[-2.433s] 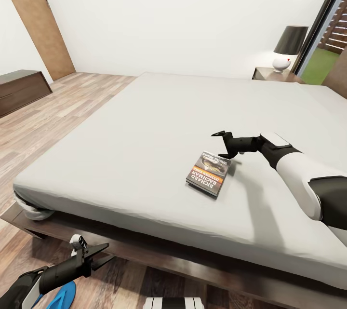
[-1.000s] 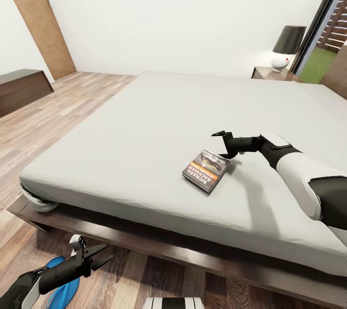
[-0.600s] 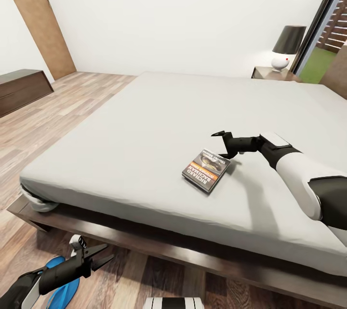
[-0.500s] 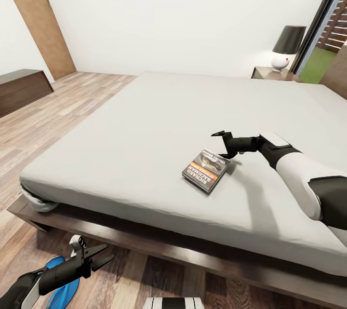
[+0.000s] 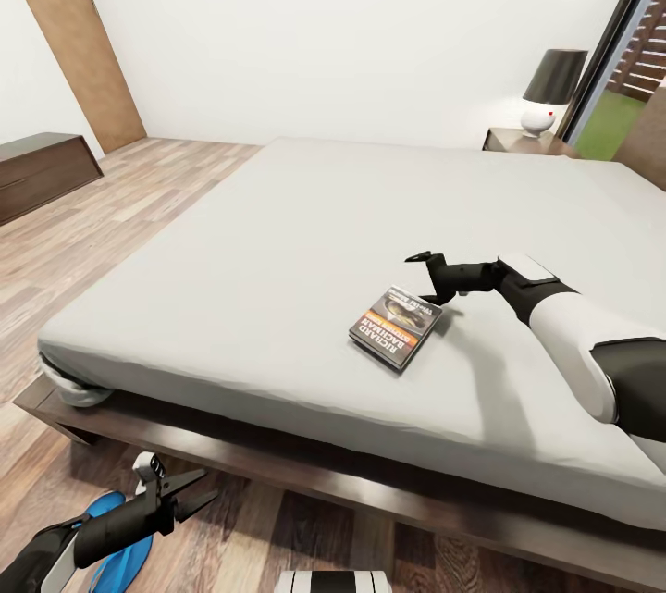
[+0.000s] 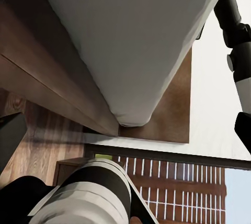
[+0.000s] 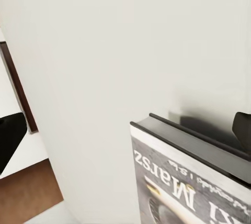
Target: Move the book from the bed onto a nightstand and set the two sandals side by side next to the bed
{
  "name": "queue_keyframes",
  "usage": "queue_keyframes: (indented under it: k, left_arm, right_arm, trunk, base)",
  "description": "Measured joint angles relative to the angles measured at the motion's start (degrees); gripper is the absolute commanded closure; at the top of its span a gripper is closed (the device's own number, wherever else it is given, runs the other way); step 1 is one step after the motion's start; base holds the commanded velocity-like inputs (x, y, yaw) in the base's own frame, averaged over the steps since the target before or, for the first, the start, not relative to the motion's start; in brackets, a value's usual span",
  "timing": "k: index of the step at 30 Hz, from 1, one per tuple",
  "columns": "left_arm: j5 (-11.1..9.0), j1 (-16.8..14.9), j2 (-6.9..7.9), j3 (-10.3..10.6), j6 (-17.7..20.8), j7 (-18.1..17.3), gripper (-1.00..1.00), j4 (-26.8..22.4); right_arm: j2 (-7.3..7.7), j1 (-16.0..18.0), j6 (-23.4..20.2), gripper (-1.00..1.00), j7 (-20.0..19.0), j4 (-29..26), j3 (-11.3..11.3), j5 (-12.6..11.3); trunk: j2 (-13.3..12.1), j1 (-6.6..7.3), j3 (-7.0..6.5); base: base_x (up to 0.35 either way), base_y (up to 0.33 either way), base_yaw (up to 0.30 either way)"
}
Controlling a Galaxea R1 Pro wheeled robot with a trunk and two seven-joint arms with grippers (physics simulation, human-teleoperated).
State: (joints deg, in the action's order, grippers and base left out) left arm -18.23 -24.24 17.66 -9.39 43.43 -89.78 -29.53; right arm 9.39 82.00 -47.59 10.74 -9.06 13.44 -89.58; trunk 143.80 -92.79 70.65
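Flat on the pale grey mattress of the dark-framed bed (image 5: 277, 241) lies the small dark-covered paperback book (image 5: 396, 327), the right gripper (image 5: 423, 277) spread-fingered just beside it, the left gripper (image 5: 185, 493) spread above a blue sandal (image 5: 118, 554).

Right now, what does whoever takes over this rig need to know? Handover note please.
Right gripper: open, empty, hovering over the bed at the book's far corner, not gripping it.
Left gripper: open, empty, low beside the bed frame, above the floor.
Book: flat on the mattress, near the front edge.
Two blue sandals on the floor under the left arm.
Nightstand with a lamp at the bed's far right.
Done: nothing. Left: book to nightstand, pair the sandals.
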Motion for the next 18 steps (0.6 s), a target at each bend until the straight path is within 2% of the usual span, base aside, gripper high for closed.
queue_keyframes:
  k: [9, 18]
  left_arm:
    - [0.01, 0.01, 0.00, -0.01, 0.00, 0.00, -1.00, 0.02]
    - [0.02, 0.01, 0.01, -0.02, 0.00, -0.01, -1.00, 0.07]
  right_arm:
    - [0.00, 0.01, 0.06, -1.00, -0.11, -0.02, 0.91, -0.12]
    - [-0.01, 0.01, 0.06, -1.00, -0.14, -0.03, 1.13, -0.13]
  trunk:
    - [0.00, 0.00, 0.00]
    - [0.00, 0.00, -0.01]
  base:
    - [0.000, 0.019, 0.000]
    - [0.000, 0.084, 0.000]
